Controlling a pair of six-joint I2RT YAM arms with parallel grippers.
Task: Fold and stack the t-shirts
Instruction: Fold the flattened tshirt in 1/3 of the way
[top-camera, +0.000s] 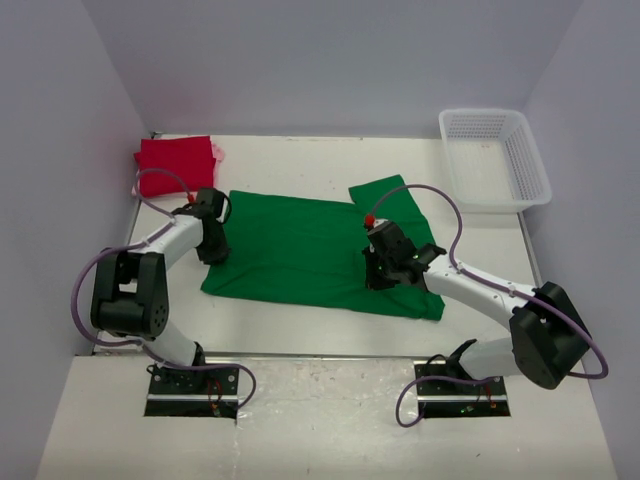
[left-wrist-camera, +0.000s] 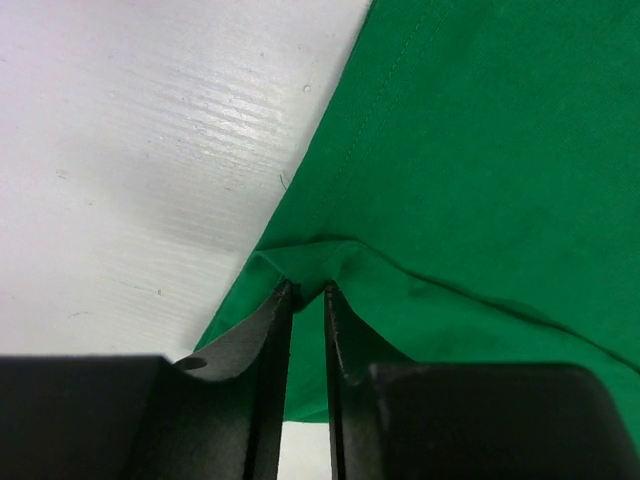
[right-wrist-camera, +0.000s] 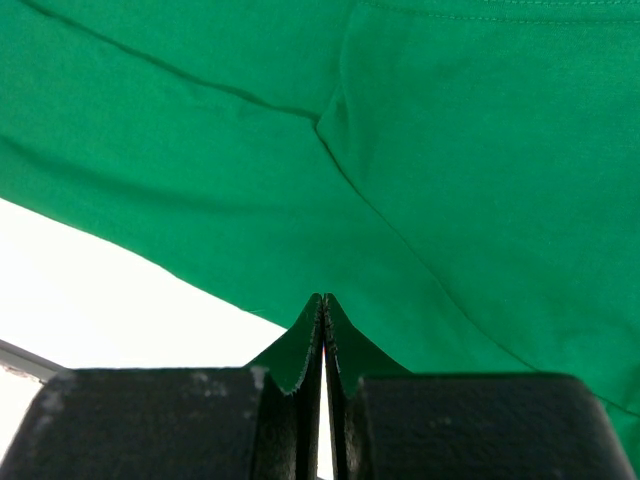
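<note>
A bright green t-shirt lies spread flat across the middle of the table, one sleeve pointing to the back right. My left gripper is at its left edge; in the left wrist view the jaws stand narrowly apart with a pucker of the green cloth pinched at their tips. My right gripper sits over the shirt's right part, jaws pressed together above the green cloth with nothing visibly between them. A folded red t-shirt rests at the back left, a pale pink one peeking out beside it.
A white mesh basket stands at the back right corner. Pale walls close in the table on the left, back and right. Bare white tabletop shows left of the green shirt and along the near edge.
</note>
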